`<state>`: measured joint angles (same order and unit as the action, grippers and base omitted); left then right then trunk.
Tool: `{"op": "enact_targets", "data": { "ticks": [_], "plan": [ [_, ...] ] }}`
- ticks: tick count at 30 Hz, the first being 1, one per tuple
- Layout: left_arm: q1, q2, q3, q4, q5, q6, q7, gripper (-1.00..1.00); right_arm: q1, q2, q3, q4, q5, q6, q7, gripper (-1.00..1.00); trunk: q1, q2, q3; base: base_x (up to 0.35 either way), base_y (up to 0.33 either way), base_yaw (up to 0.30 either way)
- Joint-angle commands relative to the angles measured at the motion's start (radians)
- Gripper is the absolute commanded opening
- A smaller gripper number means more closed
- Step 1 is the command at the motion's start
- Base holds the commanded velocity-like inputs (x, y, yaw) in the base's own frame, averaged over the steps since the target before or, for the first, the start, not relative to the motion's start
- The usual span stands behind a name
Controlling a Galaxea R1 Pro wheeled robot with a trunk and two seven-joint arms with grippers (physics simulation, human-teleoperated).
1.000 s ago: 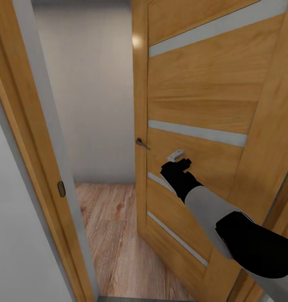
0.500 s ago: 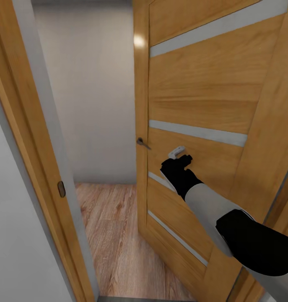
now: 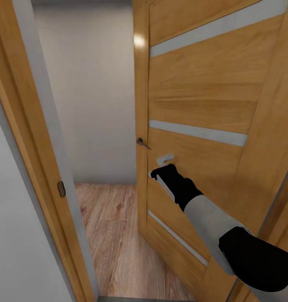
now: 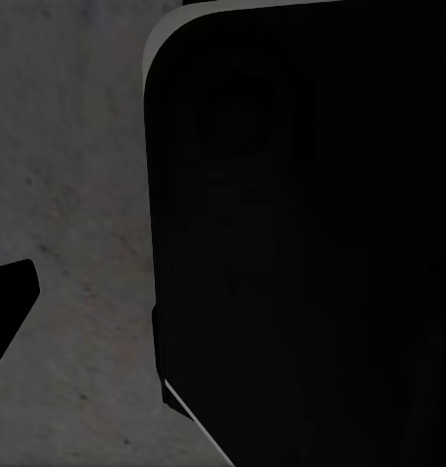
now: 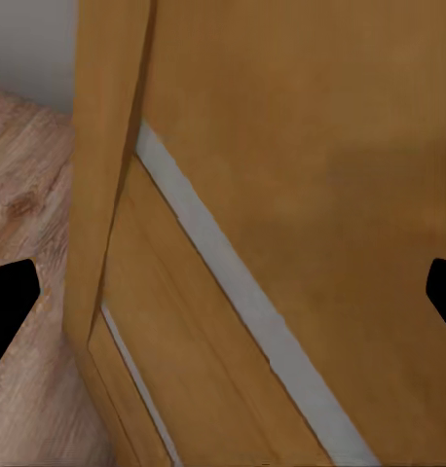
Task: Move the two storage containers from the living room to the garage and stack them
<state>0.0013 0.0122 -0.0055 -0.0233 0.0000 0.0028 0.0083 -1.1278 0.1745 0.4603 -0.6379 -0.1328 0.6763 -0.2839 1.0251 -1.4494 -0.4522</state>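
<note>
Even soft light, glare spot on the door (image 3: 139,40) edge, left wrist view dim, renders slightly blurred

Orange-wood door (image 3: 194,96), grain showing, slight sheen, pale matt slits; plank floor (image 3: 114,235) looks matt wood; wall (image 3: 89,84) plain, smooth white; dark metal handle (image 3: 142,143).

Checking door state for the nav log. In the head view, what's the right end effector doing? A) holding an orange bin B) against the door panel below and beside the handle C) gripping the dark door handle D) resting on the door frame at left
B: the right end effector sits at the face of the orange-wood door, lower than the dark handle and apart from it.
</note>
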Motion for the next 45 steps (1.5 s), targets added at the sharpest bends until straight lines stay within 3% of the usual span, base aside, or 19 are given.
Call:
{"op": "enact_targets", "data": {
  "ticks": [1,9,19,26,45],
  "plan": [
    [0.000,0.000,-0.001,-0.001,0.000,0.000,0.001,1.00,0.023,0.000,0.004,-0.016,-0.011,-0.007,-0.008,1.00,0.000,-0.001,-0.001,0.000,0.000,0.000],
    [0.000,0.000,-0.001,-0.002,0.000,0.000,0.001,1.00,0.072,0.000,0.009,-0.042,-0.017,-0.032,-0.005,1.00,0.000,-0.001,-0.001,0.000,0.000,0.000],
    [0.000,0.000,-0.001,-0.001,0.000,0.001,0.001,1.00,0.074,0.000,0.009,-0.041,-0.021,-0.037,0.001,1.00,0.000,-0.001,-0.001,0.000,0.000,0.000],
    [0.000,0.000,-0.001,-0.001,0.000,0.000,0.001,1.00,0.074,0.000,0.009,-0.038,-0.048,-0.034,0.000,1.00,0.000,-0.001,-0.001,0.000,0.000,0.000],
    [0.000,-0.002,-0.001,-0.003,0.000,0.000,0.009,1.00,0.074,0.000,0.011,-0.031,-0.047,-0.033,-0.015,1.00,0.000,-0.001,-0.001,0.000,0.000,0.000]
  ]
}}
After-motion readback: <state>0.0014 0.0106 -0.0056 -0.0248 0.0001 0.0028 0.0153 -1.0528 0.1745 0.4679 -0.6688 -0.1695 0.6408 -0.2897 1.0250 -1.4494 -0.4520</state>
